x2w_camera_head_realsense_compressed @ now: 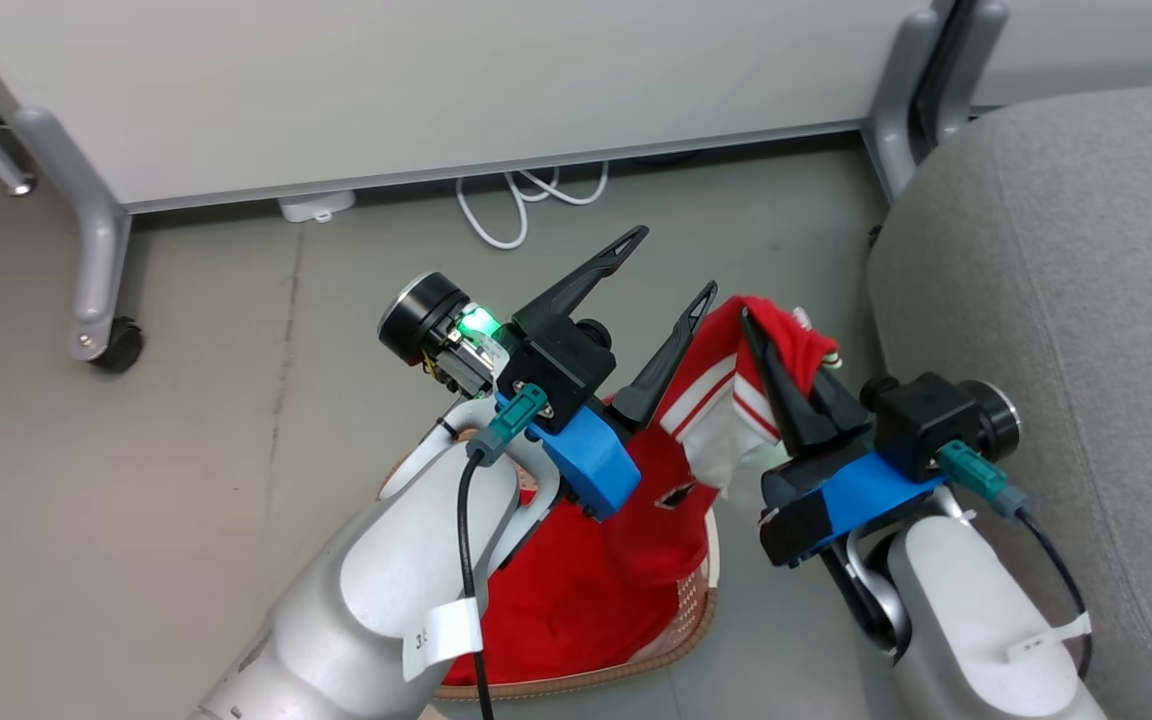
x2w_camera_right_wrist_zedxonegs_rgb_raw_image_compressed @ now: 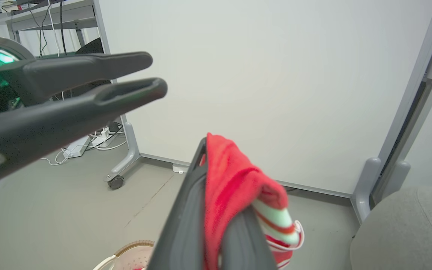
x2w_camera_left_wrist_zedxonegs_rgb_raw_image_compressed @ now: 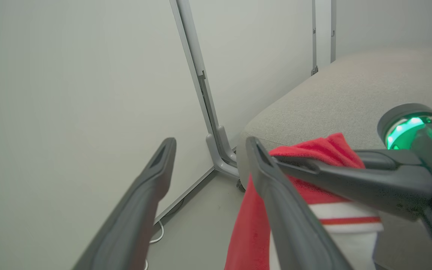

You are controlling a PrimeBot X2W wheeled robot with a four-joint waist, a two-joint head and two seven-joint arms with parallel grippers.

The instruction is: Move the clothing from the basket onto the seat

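The red clothing (x2w_camera_head_realsense_compressed: pixel 726 400) with white stripes hangs from my right gripper (x2w_camera_head_realsense_compressed: pixel 748 322), which is shut on its top fold, and trails down into the basket (x2w_camera_head_realsense_compressed: pixel 636 662). More red fabric (x2w_camera_head_realsense_compressed: pixel 556 600) fills the basket under my left forearm. My left gripper (x2w_camera_head_realsense_compressed: pixel 673 263) stands open just left of the lifted fold, nothing between its fingers. In the left wrist view the open left gripper (x2w_camera_left_wrist_zedxonegs_rgb_raw_image_compressed: pixel 209 148) sits beside the clothing (x2w_camera_left_wrist_zedxonegs_rgb_raw_image_compressed: pixel 317 150), with the seat (x2w_camera_left_wrist_zedxonegs_rgb_raw_image_compressed: pixel 351 93) behind. In the right wrist view the right gripper (x2w_camera_right_wrist_zedxonegs_rgb_raw_image_compressed: pixel 211 157) pinches the clothing (x2w_camera_right_wrist_zedxonegs_rgb_raw_image_compressed: pixel 234 180) above the basket rim (x2w_camera_right_wrist_zedxonegs_rgb_raw_image_compressed: pixel 133 247).
The grey seat (x2w_camera_head_realsense_compressed: pixel 1066 300) fills the right side, close to my right arm. A white partition panel (x2w_camera_head_realsense_compressed: pixel 416 90) on grey castered legs (x2w_camera_head_realsense_compressed: pixel 96 270) closes off the back. White cables (x2w_camera_head_realsense_compressed: pixel 521 200) lie on the floor beneath it.
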